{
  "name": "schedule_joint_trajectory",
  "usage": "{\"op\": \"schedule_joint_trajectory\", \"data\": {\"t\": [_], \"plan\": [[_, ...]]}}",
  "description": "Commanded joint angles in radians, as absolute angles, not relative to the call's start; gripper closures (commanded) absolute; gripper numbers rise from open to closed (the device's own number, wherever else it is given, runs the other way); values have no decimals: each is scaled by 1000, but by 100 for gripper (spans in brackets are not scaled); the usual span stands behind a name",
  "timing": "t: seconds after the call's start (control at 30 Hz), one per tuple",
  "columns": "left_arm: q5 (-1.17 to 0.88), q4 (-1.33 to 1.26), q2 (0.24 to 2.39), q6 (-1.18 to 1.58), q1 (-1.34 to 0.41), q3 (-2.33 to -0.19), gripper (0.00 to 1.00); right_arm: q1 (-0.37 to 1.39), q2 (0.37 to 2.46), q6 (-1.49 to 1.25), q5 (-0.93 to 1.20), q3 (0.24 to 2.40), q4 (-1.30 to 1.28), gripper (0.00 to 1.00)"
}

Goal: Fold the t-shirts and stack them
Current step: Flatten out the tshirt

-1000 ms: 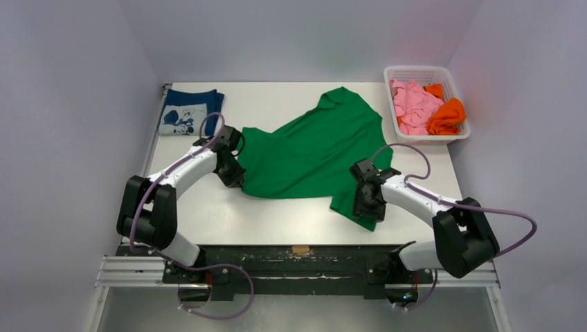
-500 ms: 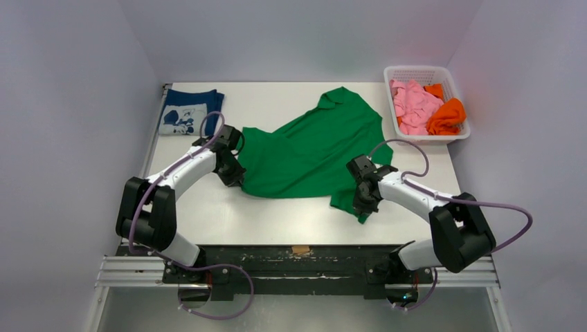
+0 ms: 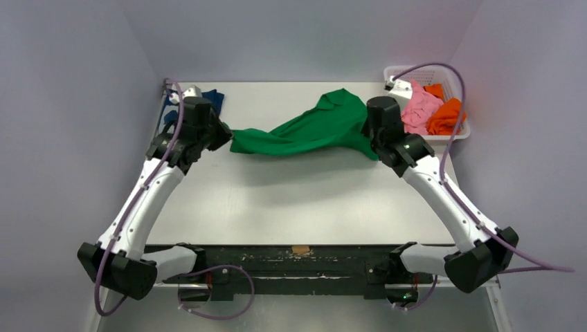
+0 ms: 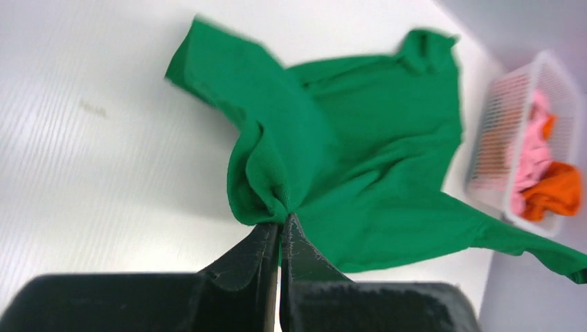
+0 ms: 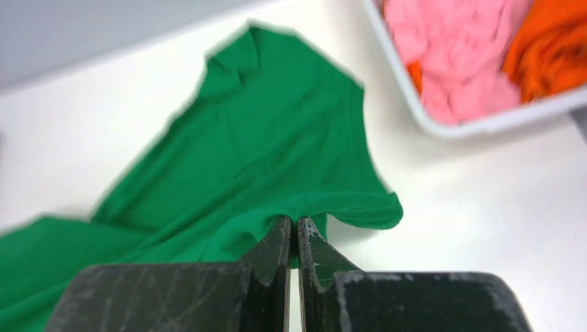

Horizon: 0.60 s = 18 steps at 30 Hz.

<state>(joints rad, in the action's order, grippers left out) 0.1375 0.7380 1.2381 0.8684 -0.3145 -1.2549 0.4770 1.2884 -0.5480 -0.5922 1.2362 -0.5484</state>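
The bright green t-shirt's near part hangs stretched between both grippers above the far half of the table. My left gripper is shut on its left edge; in the left wrist view the cloth bunches at the fingertips. My right gripper is shut on the right edge, where the shirt puckers at the tips. A navy blue t-shirt lies at the far left corner, mostly hidden behind the left arm.
A white basket at the far right corner holds a pink shirt and an orange shirt; it also shows in the right wrist view. Grey walls close in the table on three sides.
The right gripper closed on the green shirt's edge. Both arms then rose and reached toward the far side, lifting the shirt's near part off the table and stretching it between them.
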Motion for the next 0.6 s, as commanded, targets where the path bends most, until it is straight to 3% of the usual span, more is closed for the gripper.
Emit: {"op": "schedule_joint_trajectory", "data": {"t": [0.0,0.27,0.57], "plan": [[206,683,1118,793,-314,-1398,100,474,1152,-361,-710,1375,-387,100],[113,710,1016,711,-314,-1676,100,475,1035,-142,-628,1588,-256,100],[8,728,890,645,-314,-1869,100,475,1022,-82,-398,1917,-396,100]]}}
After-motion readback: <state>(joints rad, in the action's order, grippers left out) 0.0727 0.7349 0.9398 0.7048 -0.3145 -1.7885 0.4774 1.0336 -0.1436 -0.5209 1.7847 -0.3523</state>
